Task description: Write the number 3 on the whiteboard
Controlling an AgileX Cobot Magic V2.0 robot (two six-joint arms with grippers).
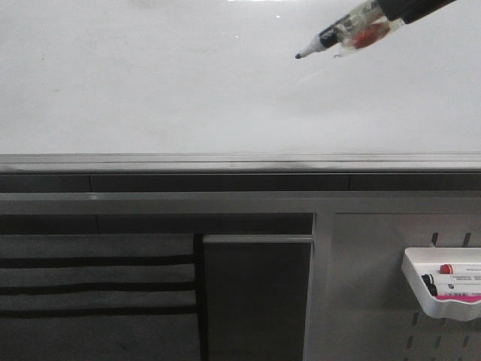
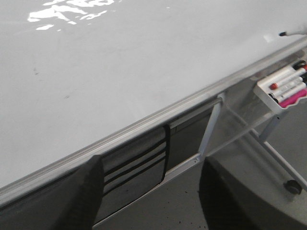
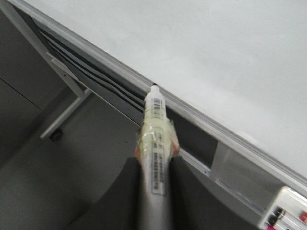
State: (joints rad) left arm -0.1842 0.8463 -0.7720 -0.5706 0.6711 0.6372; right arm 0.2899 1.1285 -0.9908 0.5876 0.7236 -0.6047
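The whiteboard is a large glossy white board with a grey edge rail; it also shows in the left wrist view and the right wrist view. No number 3 shows on it; the surface is blank. My right gripper is shut on a marker wrapped in clear tape. In the front view the marker comes in from the upper right, its black tip over the board's upper right; I cannot tell whether it touches. My left gripper is open and empty, below the board's edge rail.
A grey perforated panel carries a white tray with spare markers at lower right; the tray also shows in the left wrist view. A grey pouch with black stripes hangs under the rail.
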